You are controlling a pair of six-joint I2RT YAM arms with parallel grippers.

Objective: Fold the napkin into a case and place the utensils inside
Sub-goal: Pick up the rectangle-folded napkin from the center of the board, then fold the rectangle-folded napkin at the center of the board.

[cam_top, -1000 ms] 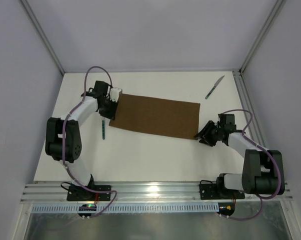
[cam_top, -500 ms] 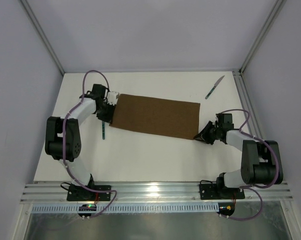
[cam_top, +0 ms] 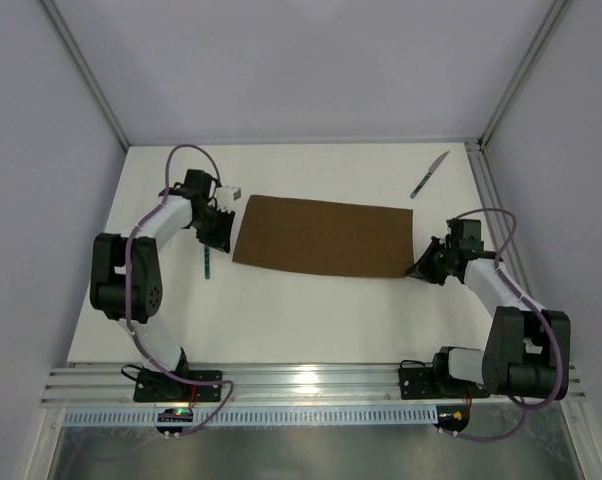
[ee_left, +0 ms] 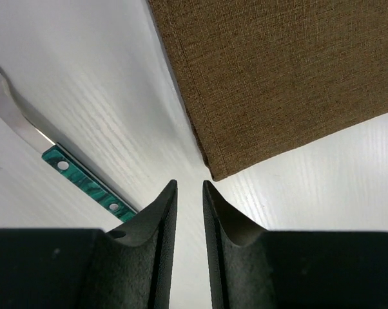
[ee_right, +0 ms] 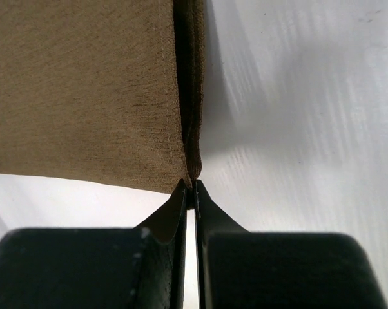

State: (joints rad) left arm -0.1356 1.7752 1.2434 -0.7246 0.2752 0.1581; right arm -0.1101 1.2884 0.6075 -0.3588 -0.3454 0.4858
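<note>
The dark brown napkin [cam_top: 323, 236] lies folded into a wide rectangle in the middle of the white table. My right gripper [cam_top: 418, 270] is shut on its near right corner, and in the right wrist view the cloth's folded edge [ee_right: 189, 96] runs straight into the pinched fingertips [ee_right: 193, 187]. My left gripper [cam_top: 221, 238] stands just off the napkin's near left corner [ee_left: 214, 168], its jaws a narrow gap apart with nothing between them [ee_left: 189, 188]. The fork [cam_top: 208, 262], teal-handled [ee_left: 84, 183], lies left of the napkin. The knife [cam_top: 430, 174] rests at the far right.
Metal frame rails [cam_top: 491, 190] border the table on the right and along the near edge [cam_top: 301, 380]. Grey walls enclose the back and sides. Bare white table [cam_top: 281, 320] stretches between the napkin and the arm bases.
The right gripper has shut on the napkin's near right corner and drawn the cloth to the right. The napkin's left edge has moved away from the left gripper, which moved slightly toward the near edge.
</note>
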